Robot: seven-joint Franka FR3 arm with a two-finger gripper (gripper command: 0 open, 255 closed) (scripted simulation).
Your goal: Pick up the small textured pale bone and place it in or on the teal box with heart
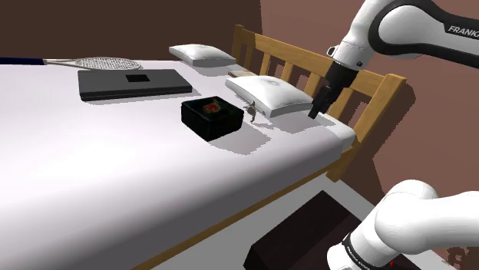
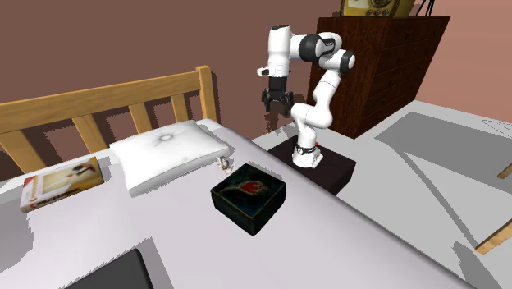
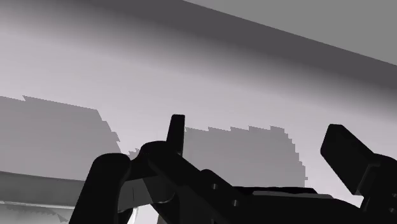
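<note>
This looks to me like the opening reach: the black two-finger gripper point(image 2: 276, 107) hangs in the air beyond the plump white pillow point(image 2: 168, 152), fingers point(image 3: 347, 149) spread with nothing between them, well apart from the small pale knobbly bone point(image 2: 223, 164). That bone lies on the white bed sheet point(image 1: 115, 169), just beside both the pillow's corner and the dark square box with a red heart on its lid point(image 2: 249, 194). Next, I'd judge, it must swing over and come down so the fingers straddle the bone without snagging the pillow.
</note>
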